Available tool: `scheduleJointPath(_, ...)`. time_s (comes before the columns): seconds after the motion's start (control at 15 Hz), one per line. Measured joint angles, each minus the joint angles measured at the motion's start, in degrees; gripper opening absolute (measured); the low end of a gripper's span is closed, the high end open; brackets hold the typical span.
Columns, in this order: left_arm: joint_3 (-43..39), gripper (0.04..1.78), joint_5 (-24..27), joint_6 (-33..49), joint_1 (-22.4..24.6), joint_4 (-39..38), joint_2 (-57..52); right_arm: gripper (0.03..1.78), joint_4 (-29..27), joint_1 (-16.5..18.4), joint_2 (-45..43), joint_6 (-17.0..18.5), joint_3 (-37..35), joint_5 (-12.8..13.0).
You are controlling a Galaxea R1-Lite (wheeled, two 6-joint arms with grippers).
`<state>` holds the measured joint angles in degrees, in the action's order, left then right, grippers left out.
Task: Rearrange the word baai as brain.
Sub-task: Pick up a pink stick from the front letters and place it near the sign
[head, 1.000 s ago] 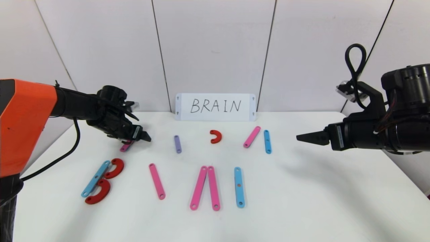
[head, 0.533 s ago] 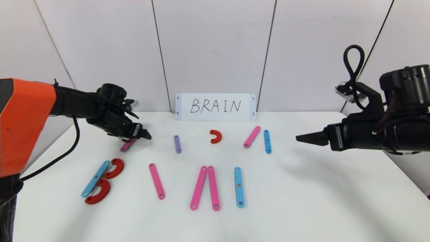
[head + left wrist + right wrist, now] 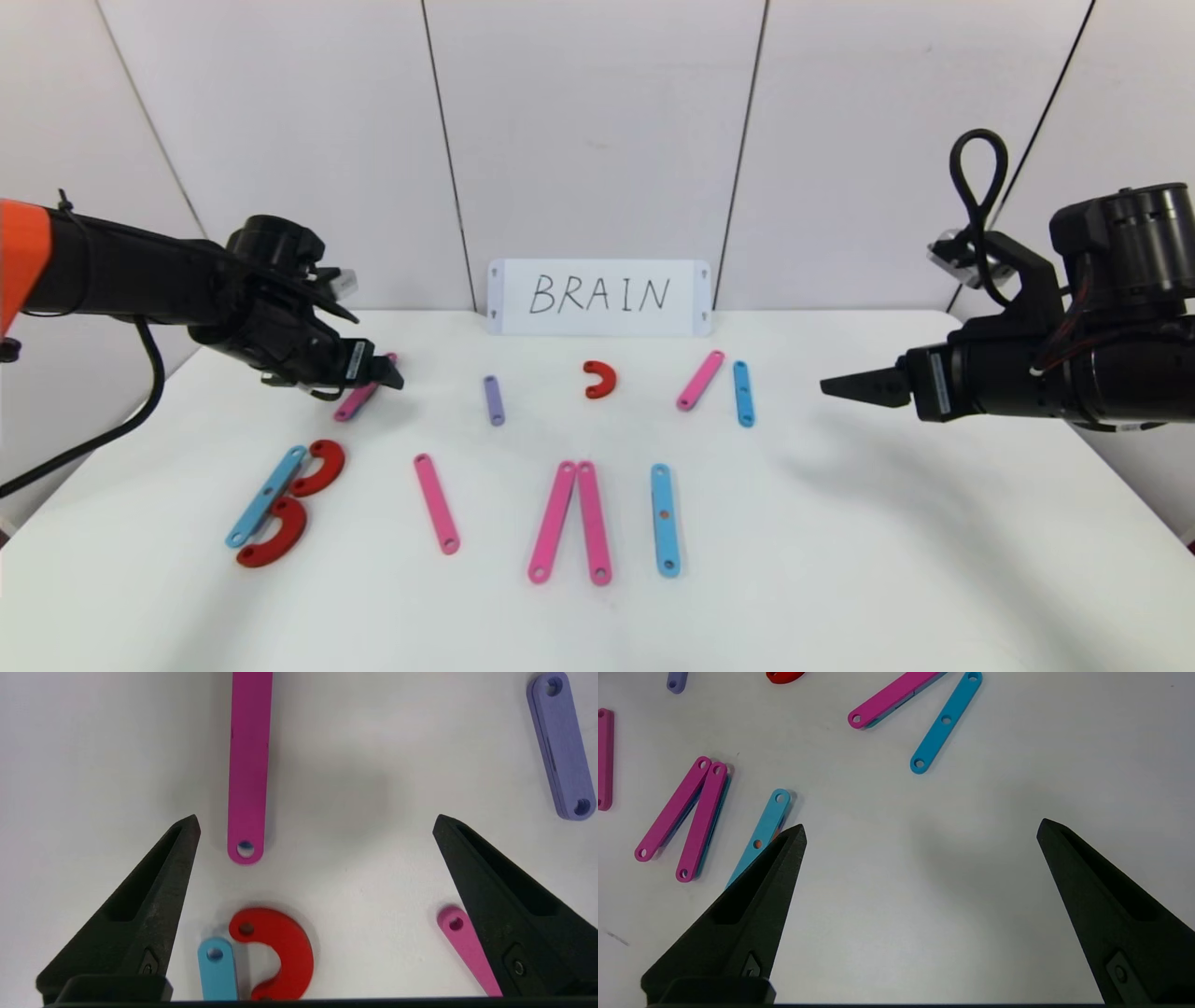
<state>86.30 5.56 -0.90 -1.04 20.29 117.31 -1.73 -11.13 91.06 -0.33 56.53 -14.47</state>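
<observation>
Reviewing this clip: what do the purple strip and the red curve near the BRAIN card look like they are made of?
Purple strip: probably matte plastic, with uniform colour and a seam along its edge suggesting layers. Red curve: apparently the same flat, matte plastic or foam board, without gloss; the exact material can't be settled.

white card point(image 3: 598, 297), handwritten "BRAIN", upright at table's far edge | white table point(image 3: 840, 560) | grey panelled wall point(image 3: 597, 131)

Head camera looks forward and down over the table point(image 3: 840, 560); both wrist cameras look closely down, sharing its strips.
</observation>
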Motion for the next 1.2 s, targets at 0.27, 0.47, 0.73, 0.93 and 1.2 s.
scheduleJointPath(0.27, -8.8, 1.75, -5.8, 9.3, -3.1, -0.5, -7.9, 1.73, 0.1, -0.2, 0.1, 0.1, -0.1, 0.2)
scheduleJointPath(0.47, -14.8, 1.75, -11.0, 14.0, -7.7, -1.0, -12.0, 1.73, 0.1, -0.3, 0.2, 0.1, -0.2, 0.2)
scheduleJointPath(0.73, -18.8, 1.75, -12.7, 24.1, -13.1, -1.0, -14.0, 1.73, 0.0, -0.3, 0.5, 0.2, -0.2, 0.3)
scheduleJointPath(0.93, -21.3, 1.75, -15.4, 26.7, -16.6, -1.0, -14.2, 1.73, 0.0, -0.3, 0.6, 0.2, -0.2, 0.3)
scheduleJointPath(1.2, -23.7, 1.75, -17.5, 29.5, -20.8, -3.8, -12.9, 1.73, 0.0, -0.3, 0.6, 0.1, -0.2, 0.3)
